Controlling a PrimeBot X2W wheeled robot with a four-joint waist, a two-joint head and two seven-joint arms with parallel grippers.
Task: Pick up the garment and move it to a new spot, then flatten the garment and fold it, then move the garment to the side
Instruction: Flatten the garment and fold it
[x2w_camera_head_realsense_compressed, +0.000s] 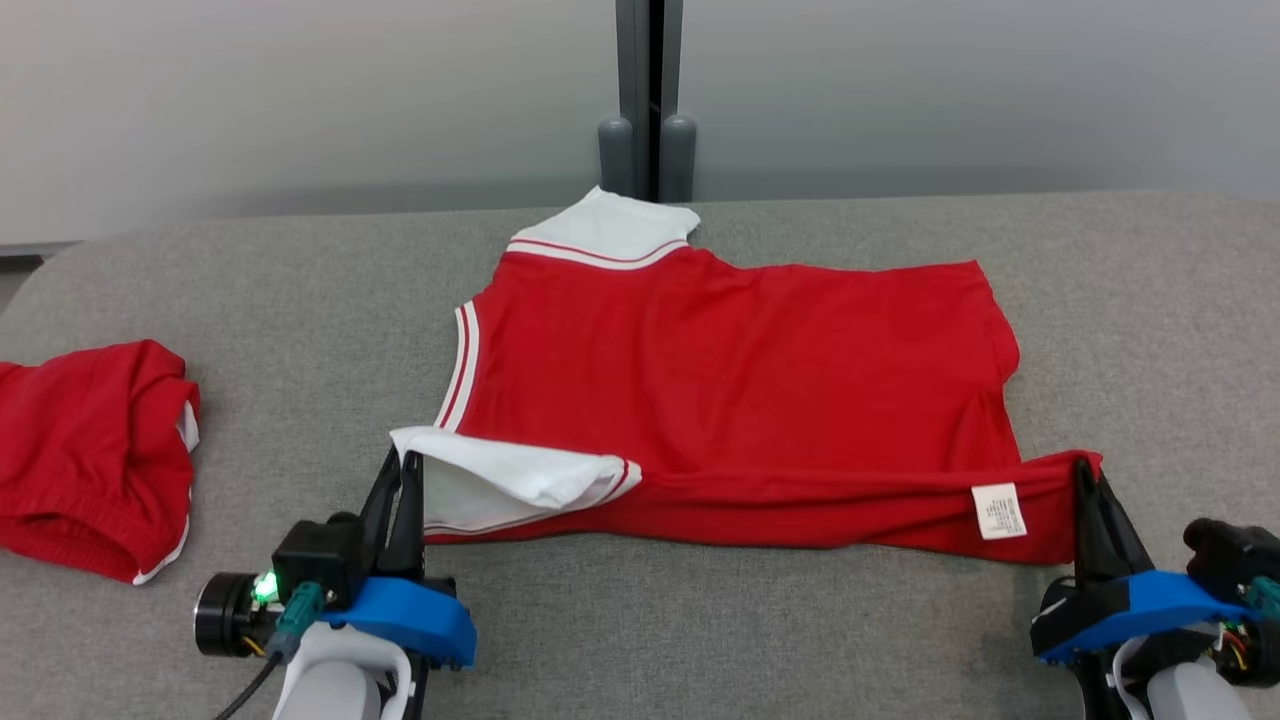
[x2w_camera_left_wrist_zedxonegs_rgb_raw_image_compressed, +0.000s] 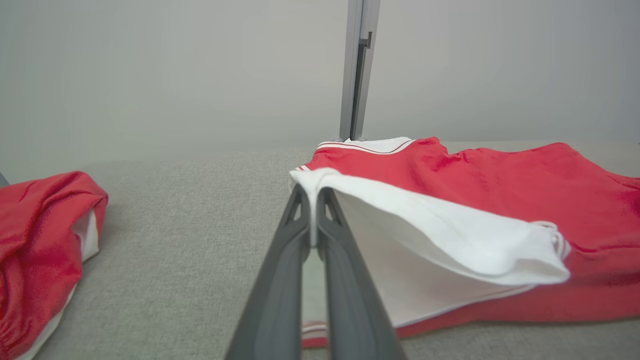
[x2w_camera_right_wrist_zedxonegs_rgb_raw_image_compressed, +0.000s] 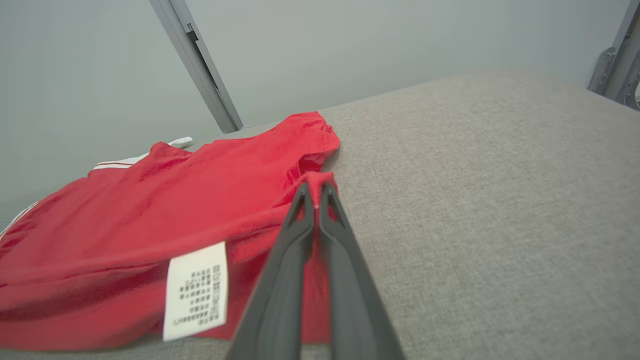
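Observation:
The garment is a red shirt with white sleeves and striped trim, spread on the grey table. Its near edge is lifted and folded over, with a white care label facing up. My left gripper is shut on the white sleeve at the near left corner. My right gripper is shut on the red hem corner at the near right. The garment slopes away to the left of the right fingers. The far white sleeve lies flat by the back edge.
Another red garment with white trim lies bunched at the table's left edge, also at the left in the left wrist view. A grey post stands behind the table. Bare grey cloth surface lies right of the shirt.

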